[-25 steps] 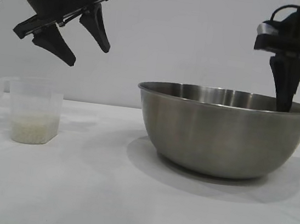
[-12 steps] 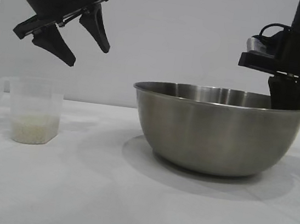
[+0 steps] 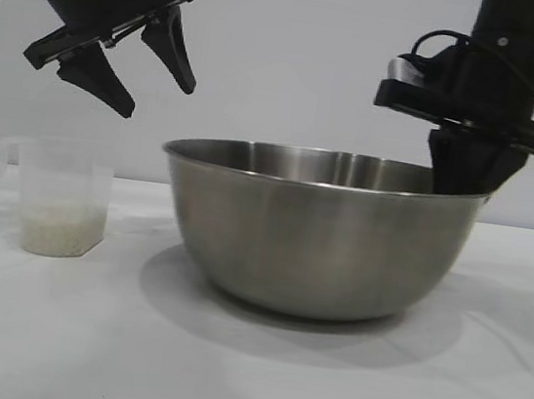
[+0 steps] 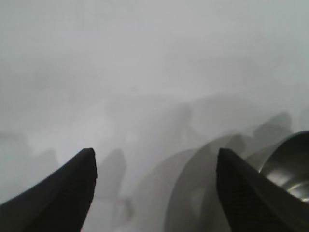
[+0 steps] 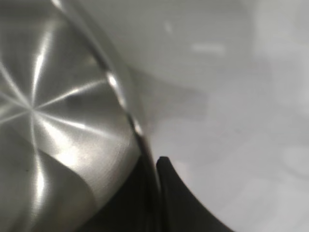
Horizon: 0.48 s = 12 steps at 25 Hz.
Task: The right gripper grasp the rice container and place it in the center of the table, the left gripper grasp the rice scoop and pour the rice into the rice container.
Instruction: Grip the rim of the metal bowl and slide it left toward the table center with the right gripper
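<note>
White table (image 3: 50,348), plain grey wall behind. Step in hand: bowl placement. Right gripper (image 3: 461,181) points nearly straight down at the bowl's (image 3: 316,240) far-right rim; wrist view shows its fingers (image 5: 169,193) pinched on the rim, one inside, one outside. Bowl sits about mid-table. Next, by my reading: release the rim and lift clear. Left gripper (image 3: 132,69) hangs tilted above the scoop (image 3: 56,196), fingers apart, holding nothing. Scoop stands upright at left, rice (image 3: 59,228) inside.
</note>
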Tool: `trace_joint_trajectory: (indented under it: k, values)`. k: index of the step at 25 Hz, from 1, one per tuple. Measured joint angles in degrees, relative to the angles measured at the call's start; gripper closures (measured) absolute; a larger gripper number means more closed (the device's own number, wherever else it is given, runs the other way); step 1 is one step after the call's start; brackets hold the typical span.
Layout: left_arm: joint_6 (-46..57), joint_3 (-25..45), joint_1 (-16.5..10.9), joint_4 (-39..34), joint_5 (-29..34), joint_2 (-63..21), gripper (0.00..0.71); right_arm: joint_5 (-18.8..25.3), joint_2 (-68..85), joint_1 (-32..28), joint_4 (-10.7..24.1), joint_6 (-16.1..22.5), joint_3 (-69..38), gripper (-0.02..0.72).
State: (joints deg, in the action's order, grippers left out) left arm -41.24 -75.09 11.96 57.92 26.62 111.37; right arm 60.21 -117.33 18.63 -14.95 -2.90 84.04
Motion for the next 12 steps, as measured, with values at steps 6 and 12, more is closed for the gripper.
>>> trace_joint_trajectory:
  k: [6, 12]
  values:
    - [0.0, 0.0, 0.0, 0.0, 0.0, 0.0, 0.263, 3.2, 0.0, 0.0, 0.5, -0.1, 1.5, 0.217]
    - [0.0, 0.0, 0.0, 0.0, 0.1, 0.0, 0.263, 8.9, 0.9, 0.0, 3.9, -0.1, 7.8, 0.146]
